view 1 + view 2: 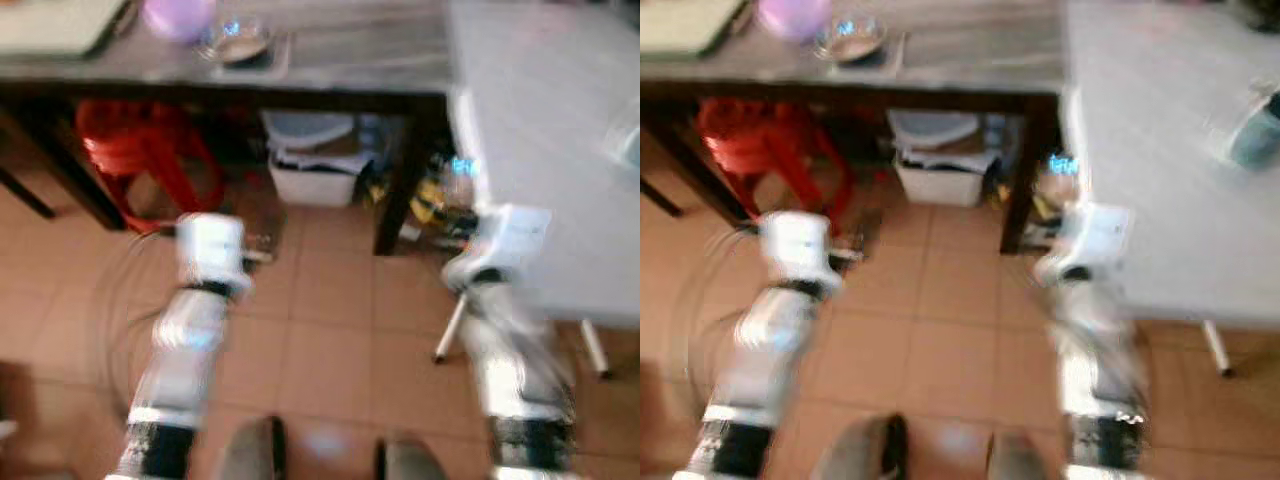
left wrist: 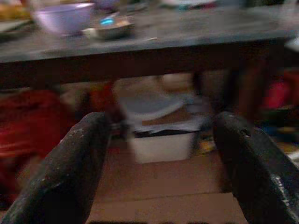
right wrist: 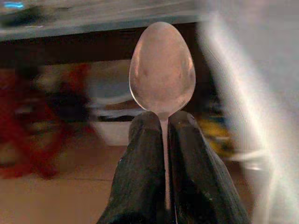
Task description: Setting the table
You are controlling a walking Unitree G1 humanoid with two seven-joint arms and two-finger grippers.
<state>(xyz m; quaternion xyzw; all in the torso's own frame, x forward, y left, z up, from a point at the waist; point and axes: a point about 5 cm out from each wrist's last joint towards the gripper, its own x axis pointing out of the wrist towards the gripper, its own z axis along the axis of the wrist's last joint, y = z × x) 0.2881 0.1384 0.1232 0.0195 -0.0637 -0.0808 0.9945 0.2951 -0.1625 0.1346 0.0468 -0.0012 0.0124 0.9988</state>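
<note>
My right gripper pinches the spoon, bowl sticking up past the jaws. My left gripper is wide open. I walk slowly to the white table.

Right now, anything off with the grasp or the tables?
Nothing stands out. The right gripper has its fingers shut on the spoon, bowl upright and centred. The left gripper is open. On the dark table the purple bowl sits upright; blur hides finer detail.
</note>
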